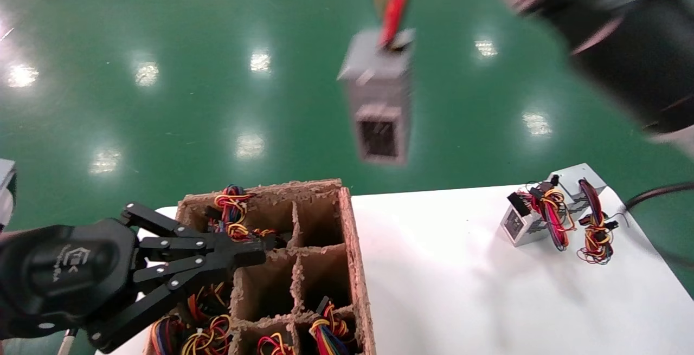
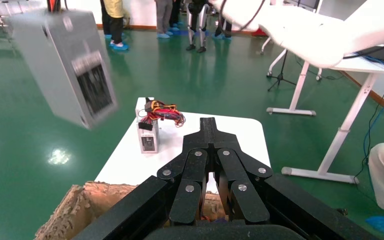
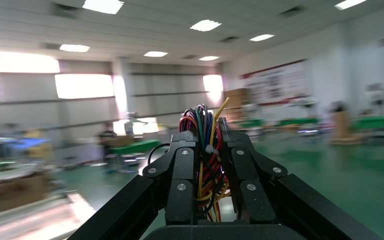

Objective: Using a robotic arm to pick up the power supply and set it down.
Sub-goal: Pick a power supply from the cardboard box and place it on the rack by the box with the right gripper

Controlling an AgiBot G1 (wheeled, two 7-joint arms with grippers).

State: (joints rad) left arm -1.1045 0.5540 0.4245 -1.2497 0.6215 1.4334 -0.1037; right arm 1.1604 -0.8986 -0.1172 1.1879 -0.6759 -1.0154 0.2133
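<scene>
1 power supply [image 1: 378, 97] hangs in the air beyond the white table [image 1: 461, 290], suspended by its wire bundle [image 3: 207, 150], which the right gripper [image 3: 209, 137] pinches. Judged step: carry; next, lower it onto the table. Casing silver-grey, vent visible. Left gripper [image 1: 255, 255] pressed together over the cardboard tray [image 1: 355, 257].

White table [image 1: 461, 290]: other power supplies on top. Brown pulp divider tray [image 1: 355, 268] at its left edge, several cells holding coloured wire bundles [image 1: 233, 214]. Green glossy floor [image 1: 162, 100]. Second white table [image 2: 360, 67] beyond; people standing [image 2: 115, 20] in the background.
</scene>
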